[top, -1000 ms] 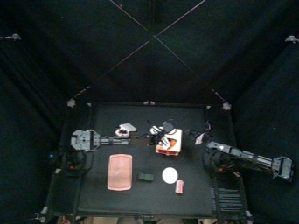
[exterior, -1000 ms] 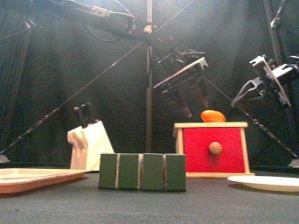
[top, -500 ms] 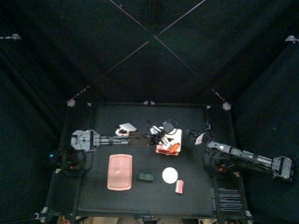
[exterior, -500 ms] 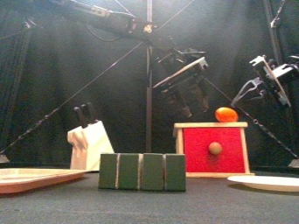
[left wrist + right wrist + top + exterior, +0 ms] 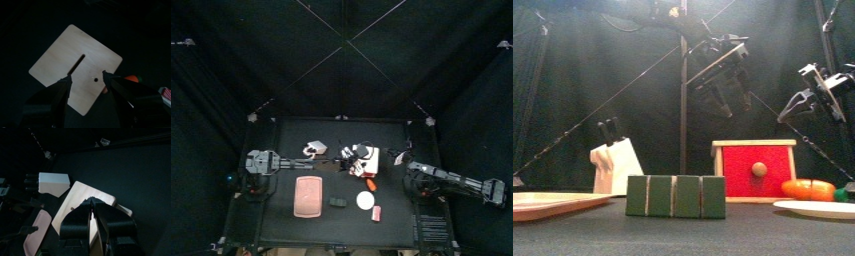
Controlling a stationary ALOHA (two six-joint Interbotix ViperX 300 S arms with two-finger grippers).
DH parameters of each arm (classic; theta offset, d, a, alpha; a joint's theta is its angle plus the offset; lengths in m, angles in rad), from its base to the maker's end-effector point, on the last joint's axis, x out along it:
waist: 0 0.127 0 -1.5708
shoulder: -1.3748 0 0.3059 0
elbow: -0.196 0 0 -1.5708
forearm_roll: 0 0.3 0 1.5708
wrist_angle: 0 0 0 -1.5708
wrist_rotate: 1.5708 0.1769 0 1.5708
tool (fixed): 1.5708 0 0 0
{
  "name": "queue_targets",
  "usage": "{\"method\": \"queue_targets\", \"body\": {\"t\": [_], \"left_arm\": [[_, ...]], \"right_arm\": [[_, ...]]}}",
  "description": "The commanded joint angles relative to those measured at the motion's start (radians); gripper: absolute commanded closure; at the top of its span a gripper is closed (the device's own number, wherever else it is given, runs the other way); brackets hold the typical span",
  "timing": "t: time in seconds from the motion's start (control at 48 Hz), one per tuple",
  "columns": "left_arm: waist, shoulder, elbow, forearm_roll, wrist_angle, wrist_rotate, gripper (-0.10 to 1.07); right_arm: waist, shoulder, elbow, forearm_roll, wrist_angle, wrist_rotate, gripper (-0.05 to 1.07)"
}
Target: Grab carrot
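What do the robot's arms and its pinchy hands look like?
Both arms are black and grey, built from chunky blocks and joints, and hard to pick out against the black curtains. The left gripper has two flat black fingers that narrow toward their tips. The right gripper has thicker, rounded, slightly shiny black fingers. From the front, the right arm looks knobbly, with light glinting off its edges. A small pale marking shows on one arm.

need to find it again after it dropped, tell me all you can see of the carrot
The carrot is a small, stubby, bright orange piece with a bit of green at one end. It lies on its side on the table in front of the red box, low at the box's right in the front view, next to the white plate. No hand touches it.
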Motion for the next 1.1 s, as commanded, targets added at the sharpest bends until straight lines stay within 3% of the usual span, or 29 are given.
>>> {"method": "queue_targets", "body": {"t": [0.0, 0.396, 1.083], "left_arm": [[-0.008, -0.055, 0.011, 0.006, -0.009, -0.002, 0.1], [-0.054, -0.126, 0.112, 0.003, -0.011, -0.002, 0.1], [-0.244, -0.247, 0.373, 0.015, -0.008, 0.012, 0.1]], "right_arm": [[-0.003, 0.008, -0.009, -0.002, -0.002, -0.002, 0.54], [-0.003, 0.012, -0.008, 0.0, 0.0, 0.0, 0.54], [-0.008, 0.017, -0.009, 0.002, -0.018, 0.0, 0.54]]}}
